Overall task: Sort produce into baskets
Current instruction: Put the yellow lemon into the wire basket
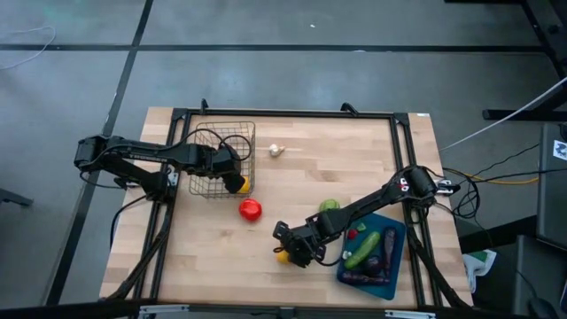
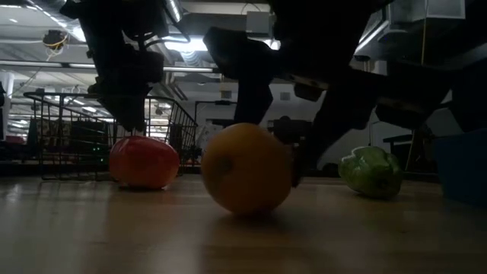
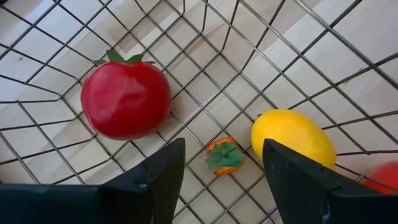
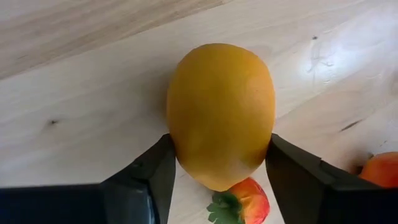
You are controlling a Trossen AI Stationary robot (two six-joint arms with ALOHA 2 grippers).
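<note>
Right wrist view gives you the clearest look: your right gripper [image 4: 219,168] has its two fingers pressed against both sides of a yellow-orange fruit [image 4: 221,112] sitting on the wooden table [image 4: 74,106], so it's clamped on it, and the low view shows the fruit's underside on the wood. A small strawberry [image 4: 245,200] lies just beside it near the fingertips. From the high view, that gripper sits near the front edge, just left of the teal tray [image 1: 396,262], which holds a cucumber [image 1: 362,251] and some dark purple pieces. A green pepper [image 1: 330,206] and a red tomato [image 1: 250,209] lie loose on the table, with a white garlic [image 1: 276,150] near the back. Your left gripper [image 3: 221,162] is down inside the wire basket [image 1: 205,182], fingers partly apart and gripping nothing, hovering over a lemon [image 3: 292,137], another tomato [image 3: 126,99] and a tiny orange piece with a green top [image 3: 224,155].
</note>
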